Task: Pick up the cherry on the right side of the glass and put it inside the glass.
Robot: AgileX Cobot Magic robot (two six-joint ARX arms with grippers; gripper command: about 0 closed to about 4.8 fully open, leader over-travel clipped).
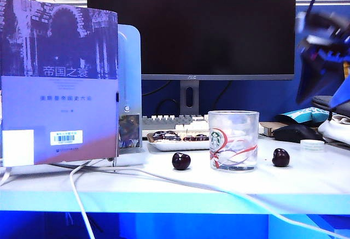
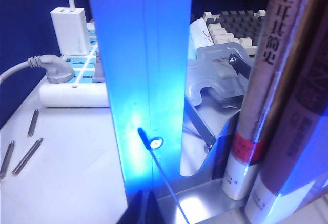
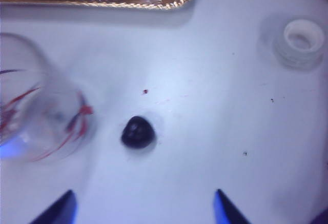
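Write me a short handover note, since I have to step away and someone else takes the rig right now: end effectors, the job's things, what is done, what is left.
Right end effector: open, empty, above the table, to the right of the cherry.
Left end effector: not visible; its wrist camera faces a blue panel beside books.
The cherry lies on the table right of the glass, apart from it. The glass stands upright and looks empty. A second cherry lies to its left; leave it.
Done: nothing yet; right arm on its way to the cherry.
Left: move over the cherry, descend, grasp, lift, release into the glass.

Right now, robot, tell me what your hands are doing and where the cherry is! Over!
Right gripper open, high and to the right of the cherry. Cherry on table, right of glass, untouched. Left gripper out of view, parked behind the book. Path clear.
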